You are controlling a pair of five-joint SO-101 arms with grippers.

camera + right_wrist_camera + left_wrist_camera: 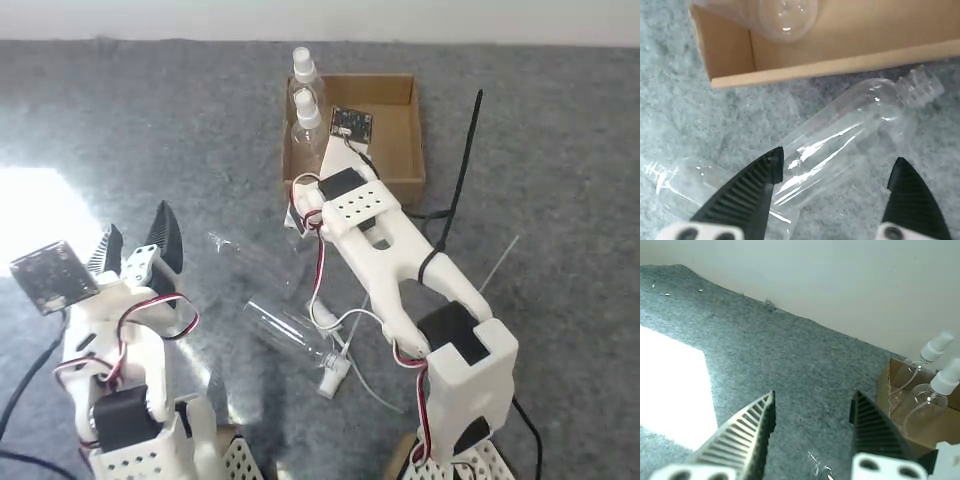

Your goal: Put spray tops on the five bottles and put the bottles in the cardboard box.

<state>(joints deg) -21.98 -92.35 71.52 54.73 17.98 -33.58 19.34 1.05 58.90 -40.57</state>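
The cardboard box [395,120] stands at the back of the table with two clear bottles wearing white spray tops [307,112] upright in its left side; they also appear in the left wrist view [940,382]. My right gripper [839,162] is open, hovering over a capless clear bottle [855,130] that lies against the box's front wall [790,67]. A second capless bottle [700,187] lies beside it. My left gripper [138,225] stands open and empty over bare table at the front left, its fingers [747,435] partway apart.
A further clear bottle [288,330] lies mid-table with a white spray top [334,377] at its neck end. White and red cables run along the right arm [400,250]. A black strap [464,160] sticks up right of the box.
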